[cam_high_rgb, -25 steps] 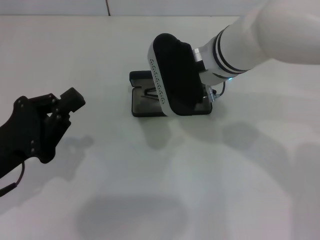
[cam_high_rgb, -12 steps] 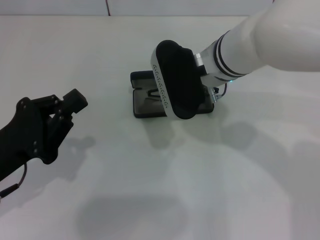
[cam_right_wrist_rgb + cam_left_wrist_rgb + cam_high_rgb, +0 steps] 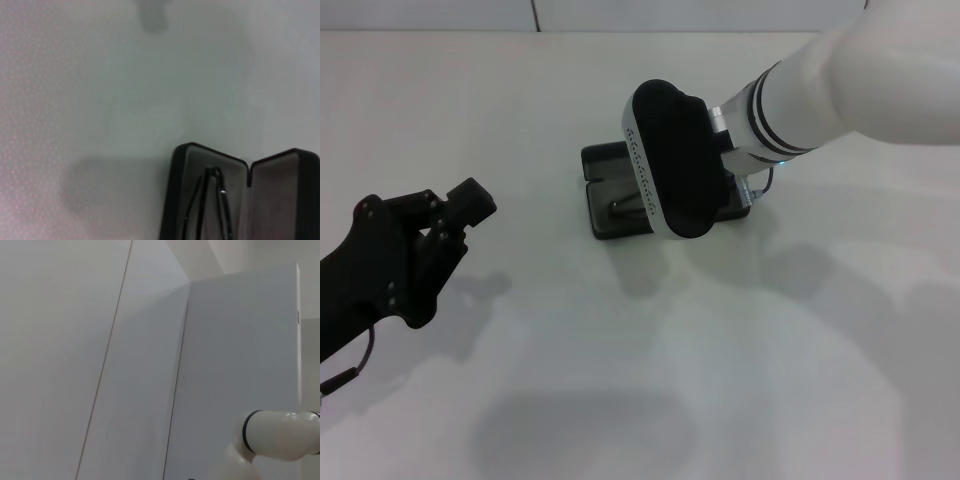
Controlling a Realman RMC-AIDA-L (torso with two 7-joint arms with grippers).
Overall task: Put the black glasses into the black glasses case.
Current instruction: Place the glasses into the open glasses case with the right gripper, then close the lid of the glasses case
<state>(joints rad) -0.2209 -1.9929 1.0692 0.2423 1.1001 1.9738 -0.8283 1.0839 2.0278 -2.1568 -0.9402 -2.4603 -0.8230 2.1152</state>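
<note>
- Black glasses (image 3: 210, 205) folded inside the open black glasses case (image 3: 620, 205), on its grey lining.
- Case lying toward the far middle of the white table (image 3: 620, 380), largely covered by the right arm.
- Right pincer hidden beneath its wrist; opening cannot be told.
- Left pincer (image 3: 470, 203) near the left edge, apparently closed, empty.

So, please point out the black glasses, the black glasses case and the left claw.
black glasses (image 3: 212, 200): right wrist view, folded frame.
black glasses case (image 3: 176, 190): right wrist view, wall of the tray.
left claw (image 3: 472, 203): head view, black tip.
</note>
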